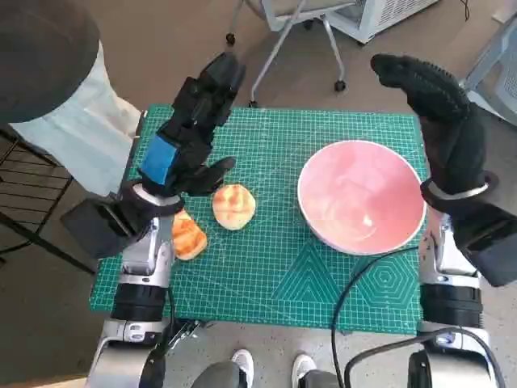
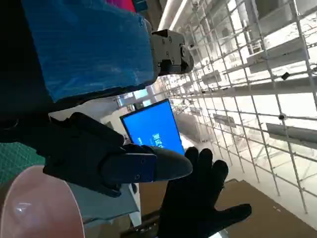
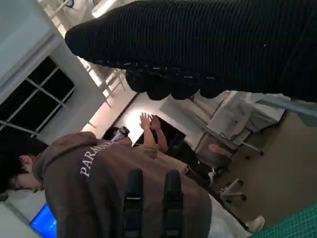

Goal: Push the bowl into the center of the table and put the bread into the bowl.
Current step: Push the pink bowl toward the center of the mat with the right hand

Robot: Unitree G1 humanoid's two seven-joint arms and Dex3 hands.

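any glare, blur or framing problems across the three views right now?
Head view: even light, a soft glare patch inside the pink bowl, bread sharp, wide-angle bending at the edges. Left wrist view: turned, bright windows wash out one side, left hand dark and close. Right wrist view: turned, the right hand covers the top, ceiling lights blown out, table barely visible.

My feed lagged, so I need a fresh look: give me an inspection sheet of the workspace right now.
Surface: green cutting mat covers the table.
Job's things: pink bowl right of center, empty; round bread on the mat, left of it.
Clutter: second bread piece beside the left wrist.
Hands: left hand raised, holding nothing; right hand raised beside the bowl, holding nothing.
Cables: black cable over the mat's near edge.
Surroundings: office chair; person nearby.
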